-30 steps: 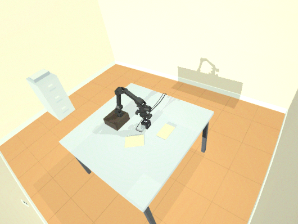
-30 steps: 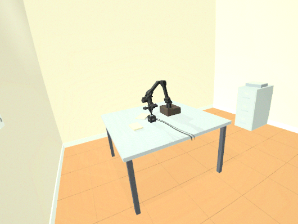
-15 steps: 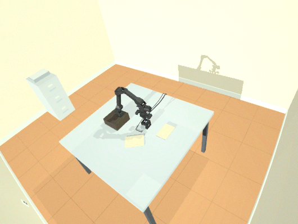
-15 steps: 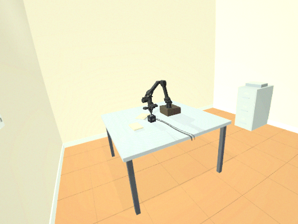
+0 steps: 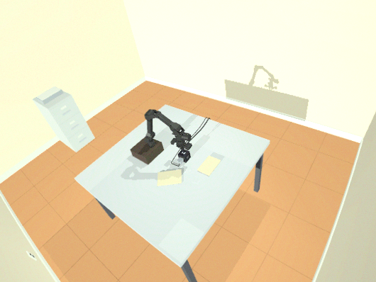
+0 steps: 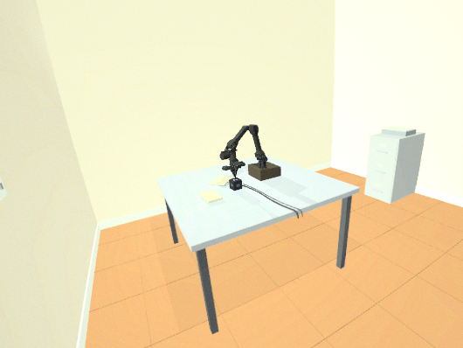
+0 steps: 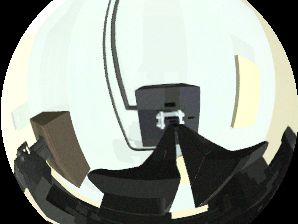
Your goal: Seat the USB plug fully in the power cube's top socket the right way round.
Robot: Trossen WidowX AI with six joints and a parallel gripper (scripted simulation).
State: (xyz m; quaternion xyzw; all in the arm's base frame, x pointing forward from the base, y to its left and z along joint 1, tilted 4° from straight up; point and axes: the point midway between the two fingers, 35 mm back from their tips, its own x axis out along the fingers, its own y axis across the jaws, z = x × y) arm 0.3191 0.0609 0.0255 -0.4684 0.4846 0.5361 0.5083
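Note:
The power cube (image 5: 185,156) (image 6: 236,185) (image 7: 149,131) is a small dark block standing on the table. My gripper (image 5: 183,149) (image 6: 235,177) (image 7: 174,128) points down at the cube's top, its fingertips together just above it. It is shut on the USB plug (image 7: 173,120), a tiny dark piece at the fingertips. Pale, bracket-like metal shows around the plug in the wrist view. The socket is mostly hidden under the plug and fingertips, so the plug's depth and which way round it is cannot be told.
Two dark cables (image 5: 203,126) (image 6: 272,199) (image 7: 113,50) run beside the cube to the table edge. Yellow pads lie nearby, one (image 5: 209,166) (image 6: 211,196) (image 7: 246,92) beside the cube and another (image 5: 170,178) (image 6: 221,180). The arm stands on a brown block (image 5: 147,153) (image 6: 264,171) (image 7: 65,147).

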